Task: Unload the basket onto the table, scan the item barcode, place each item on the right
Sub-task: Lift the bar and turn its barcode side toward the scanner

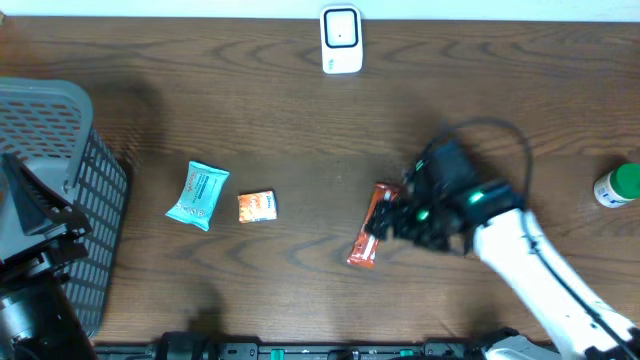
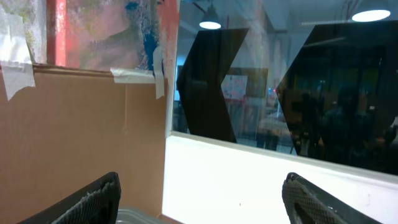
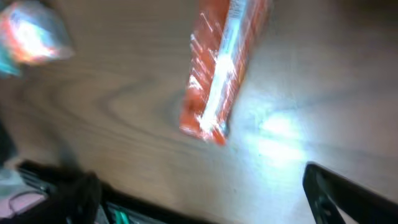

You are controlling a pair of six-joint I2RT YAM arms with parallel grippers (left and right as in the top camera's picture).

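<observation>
Right wrist: right gripper (image 3: 199, 179) spread, empty, beside orange bar (image 3: 224, 68) flat on tabletop (image 3: 118, 93); centre jaws across width before closing.

We see bare desk (image 1: 300, 110) between the scanner (image 1: 341, 40) at the far edge and the packets mid-desk, room enough for a pincer to pass. At the left edge the grey basket (image 1: 70, 170) blocks the way, with the teal packet (image 1: 198, 195) and the small orange packet (image 1: 257, 206) lying near it. The orange bar (image 1: 366, 240) lies close by the spread right pincer (image 1: 392, 222), and a green-capped bottle (image 1: 618, 186) stands at the right edge, well apart.
</observation>
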